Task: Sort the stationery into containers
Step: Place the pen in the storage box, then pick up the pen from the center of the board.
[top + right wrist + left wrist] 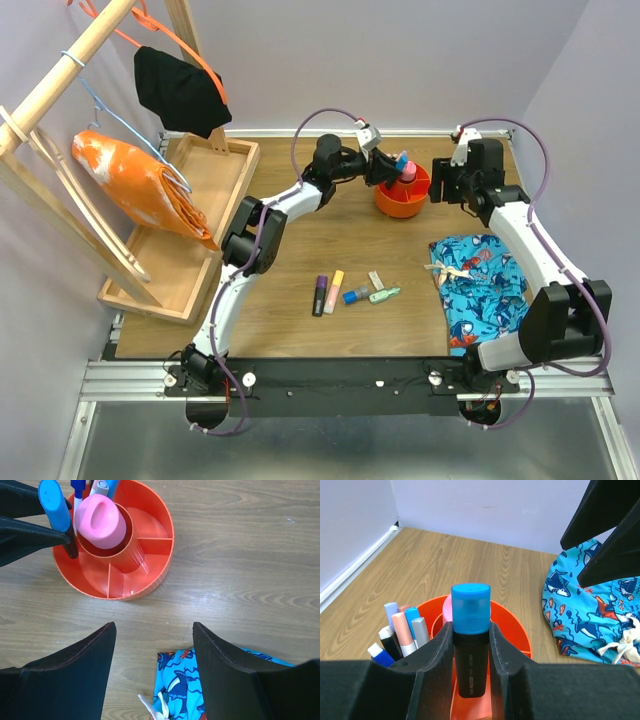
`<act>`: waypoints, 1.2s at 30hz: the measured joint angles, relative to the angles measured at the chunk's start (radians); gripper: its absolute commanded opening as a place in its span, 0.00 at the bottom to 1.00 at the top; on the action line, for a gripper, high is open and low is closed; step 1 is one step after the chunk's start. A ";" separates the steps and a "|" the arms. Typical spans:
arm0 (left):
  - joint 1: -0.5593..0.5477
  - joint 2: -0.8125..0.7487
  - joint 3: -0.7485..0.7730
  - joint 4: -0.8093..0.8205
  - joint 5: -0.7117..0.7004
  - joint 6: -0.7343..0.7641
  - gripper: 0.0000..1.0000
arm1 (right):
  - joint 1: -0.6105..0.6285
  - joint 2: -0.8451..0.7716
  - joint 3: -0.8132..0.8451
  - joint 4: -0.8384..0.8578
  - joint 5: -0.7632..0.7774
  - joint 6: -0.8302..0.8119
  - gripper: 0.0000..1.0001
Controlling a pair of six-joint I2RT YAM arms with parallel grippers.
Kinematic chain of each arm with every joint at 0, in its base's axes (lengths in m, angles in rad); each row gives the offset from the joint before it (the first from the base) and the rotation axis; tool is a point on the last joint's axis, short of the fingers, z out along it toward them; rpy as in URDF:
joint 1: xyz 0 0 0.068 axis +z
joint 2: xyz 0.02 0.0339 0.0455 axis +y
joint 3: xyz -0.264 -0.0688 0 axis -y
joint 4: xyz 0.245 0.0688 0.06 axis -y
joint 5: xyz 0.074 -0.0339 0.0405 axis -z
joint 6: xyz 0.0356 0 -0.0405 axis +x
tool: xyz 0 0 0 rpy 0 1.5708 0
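Note:
My left gripper (385, 168) (471, 626) is shut on a black marker with a blue cap (470, 630), held upright over the round orange-red pot (402, 200) (517, 630). The pot holds a pink marker (100, 522) in its centre cup and several pens (400, 630) in one side section. My right gripper (442, 185) (152, 630) is open and empty, just right of the pot. On the table in front lie a purple marker (320, 294), an orange marker (334, 290), a blue marker (355, 295), a small eraser (376, 281) and a green marker (385, 295).
A blue patterned cloth (480, 290) lies at the right, under the right arm. A light-wood tray (190, 230) stands at the left beside a wooden rack with an orange cloth (140, 180) and a black cloth (180, 90) on hangers.

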 measured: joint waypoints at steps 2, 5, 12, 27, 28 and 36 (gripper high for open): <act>0.000 0.008 -0.003 0.010 0.000 -0.007 0.16 | 0.000 0.005 0.000 -0.003 0.001 0.000 0.71; 0.000 0.013 -0.003 0.014 0.000 -0.011 0.28 | 0.000 0.018 0.000 -0.004 0.002 0.000 0.71; 0.000 0.011 -0.039 0.039 0.000 -0.010 0.41 | 0.000 0.049 0.003 -0.004 0.001 0.000 0.71; 0.014 -0.130 -0.199 0.013 0.002 0.080 0.63 | 0.000 0.060 0.015 0.033 -0.029 0.001 0.71; 0.015 -0.170 -0.224 0.001 -0.001 0.097 0.63 | 0.000 0.060 0.015 0.035 -0.033 0.001 0.71; 0.017 -0.574 -0.425 -0.499 -0.101 0.273 0.54 | 0.000 0.057 -0.003 0.100 -0.066 0.008 0.71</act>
